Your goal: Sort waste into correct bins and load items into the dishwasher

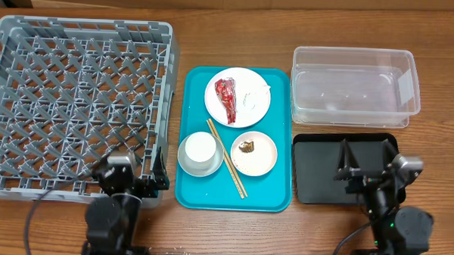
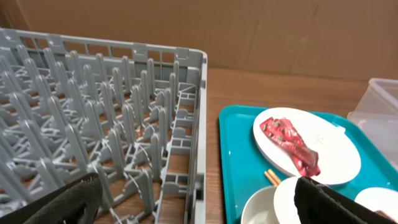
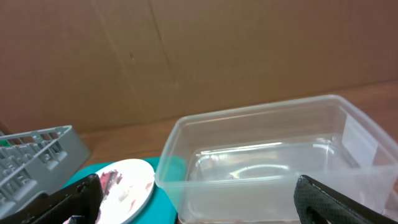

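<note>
The grey dish crate (image 1: 87, 24) fills the left side and holds nothing. On a teal tray (image 1: 274, 193), a large white plate (image 1: 246, 113) carries a crumpled red wrapper (image 1: 226, 97) and a faint white tissue (image 1: 252, 96). A smaller plate (image 1: 262, 160) holds a brown scrap (image 1: 247, 148). A small cup (image 1: 200, 147) sits in a bowl (image 1: 186, 165), with chopsticks (image 1: 227, 159) beside it. I cannot make out any rice grains. My left gripper (image 1: 132, 170) is open and empty over the crate's near right corner. My right gripper (image 1: 370, 159) is open and empty over the black tray (image 1: 312, 172).
The clear tub (image 1: 351, 52) stands empty behind the black tray, at the back right. A brown cardboard wall runs along the far edge. In the left wrist view the crate's wall (image 2: 199, 124) lies right beside the teal tray (image 2: 236, 162).
</note>
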Motion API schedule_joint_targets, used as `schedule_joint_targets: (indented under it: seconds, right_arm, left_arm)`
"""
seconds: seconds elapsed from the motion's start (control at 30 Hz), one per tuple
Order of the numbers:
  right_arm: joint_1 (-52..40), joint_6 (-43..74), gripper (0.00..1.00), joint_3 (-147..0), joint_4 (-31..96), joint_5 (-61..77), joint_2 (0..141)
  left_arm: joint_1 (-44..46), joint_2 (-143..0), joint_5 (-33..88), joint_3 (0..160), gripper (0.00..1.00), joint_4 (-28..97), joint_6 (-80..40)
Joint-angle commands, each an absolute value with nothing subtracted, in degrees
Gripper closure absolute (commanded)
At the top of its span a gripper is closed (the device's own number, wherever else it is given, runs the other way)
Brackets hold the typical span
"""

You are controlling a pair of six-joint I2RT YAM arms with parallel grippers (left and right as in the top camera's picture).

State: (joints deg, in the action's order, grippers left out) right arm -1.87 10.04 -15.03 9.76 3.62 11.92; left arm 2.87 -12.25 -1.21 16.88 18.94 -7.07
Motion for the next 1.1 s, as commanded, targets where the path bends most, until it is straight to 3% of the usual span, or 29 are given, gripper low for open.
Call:
schedule_joint_targets:
  seconds: [0.0, 0.27, 0.5, 0.67, 0.73, 1.07]
  right_arm:
    - [-1.5, 10.4, 0.00, -23.6, 10.9, 4.1, 19.6]
    - [-1.5, 7.9, 0.00, -49.5, 29.3, 10.2, 46.2]
    - [-1.5, 5.1, 0.00, -72.2, 49.0, 11.7, 64.4]
    - [-1.6, 4.4, 0.00, -75.3, 45.9, 23.5, 68.0]
    - [-2.7, 4.5, 0.05, -75.3, 43.0, 24.1, 68.7]
    - [-21.9, 3.6, 0.05, -82.5, 40.5, 7.4, 80.9]
  left_arm:
    - [2.5, -21.0, -2.1, 25.5, 0.00, 22.5, -5.9]
    - [2.5, -46.3, -1.9, 49.9, 0.00, 43.7, -5.3]
    - [2.5, -59.3, -1.5, 63.2, 0.00, 59.2, -6.0]
    - [2.5, -61.0, -0.1, 64.2, 0.00, 59.8, -9.4]
    - [2.5, -61.0, -0.1, 64.2, 0.00, 59.7, -9.5]
    - [-0.7, -61.0, -1.9, 64.4, 0.00, 60.8, -14.8]
